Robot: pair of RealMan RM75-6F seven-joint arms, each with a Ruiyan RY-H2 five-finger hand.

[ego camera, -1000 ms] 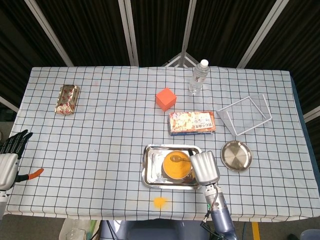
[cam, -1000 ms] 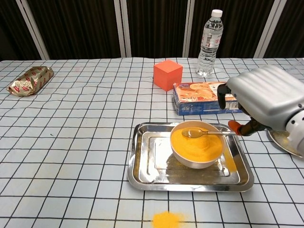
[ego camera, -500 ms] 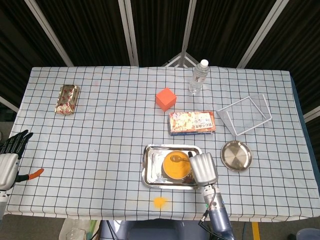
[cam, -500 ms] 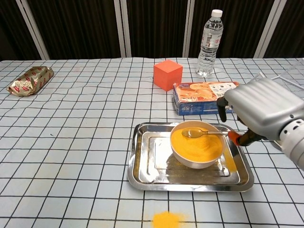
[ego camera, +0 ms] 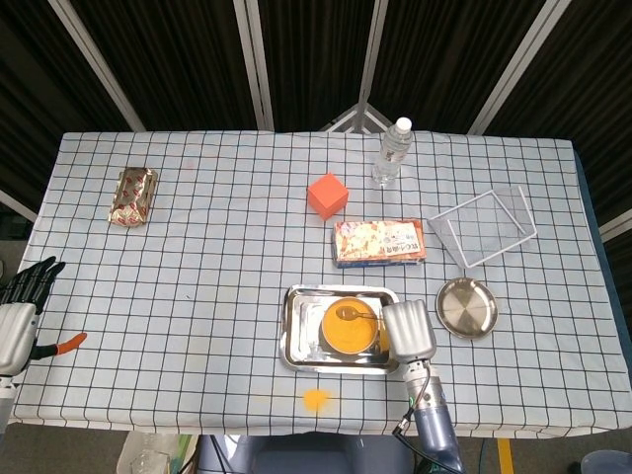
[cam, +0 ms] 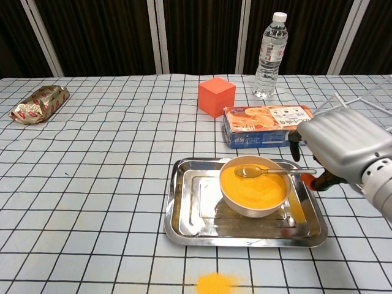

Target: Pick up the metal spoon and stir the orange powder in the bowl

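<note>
One metal spoon in bowl, right hand fingers' grip unclear, labels unreadable

Checked tablecloth over table; dark panelled wall behind (pale vertical strips).

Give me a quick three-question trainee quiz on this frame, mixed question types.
1. True or false: the metal spoon lies across the white bowl of orange powder.
2. The bowl stands in: A) the round metal plate B) the rectangular steel tray C) the wire basket.
3. What lies on the checked tablecloth in front of the tray?

Key: 1 true. 2 B. 3 A small pile of spilled orange powder.
</note>
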